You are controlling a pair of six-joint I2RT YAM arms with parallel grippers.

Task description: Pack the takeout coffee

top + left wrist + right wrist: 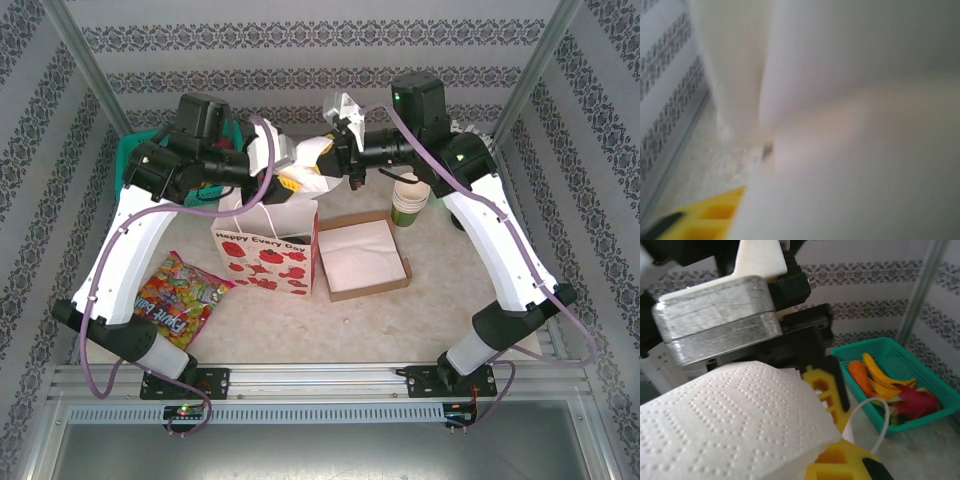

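Beige, mottled stone-look table (440, 285), matt, edged at the near side by an aluminium rail (320, 380). The walls (320, 40) are papered in grey and white ornamental stripes.

Reference item: the bag (265, 255), white paper printed with red apples, standing upright.
- Just right of the bag: a shallow cardboard box (368, 288), open, lined with a white sheet (362, 252).
- Left and nearer than the bag: a crinkled candy packet (180, 295), many-coloured.
- Behind and right of the bag: a pale green cup (408, 205) with white sticks.
- Behind and left of the bag: a teal plastic lattice basket (860, 346) holding orange, yellow and pink fruit (920, 400).

My left pincer (300, 172) and my right pincer (328, 158) meet nose to nose over the bag's mouth. The right pincer is closed, clamped on a white embossed towel (730, 415), soft and dimpled. Of the left pincer I see one yellow ribbed finger (826, 385) with a black pad. Its partner sits behind the towel, so I cannot tell whether that pincer is apart or together. Its own camera gives blurred white paper at close range.

Coffee: I cannot tell where it lies relative to either pincer. My wrists and the towel cover only part of the bag's mouth.
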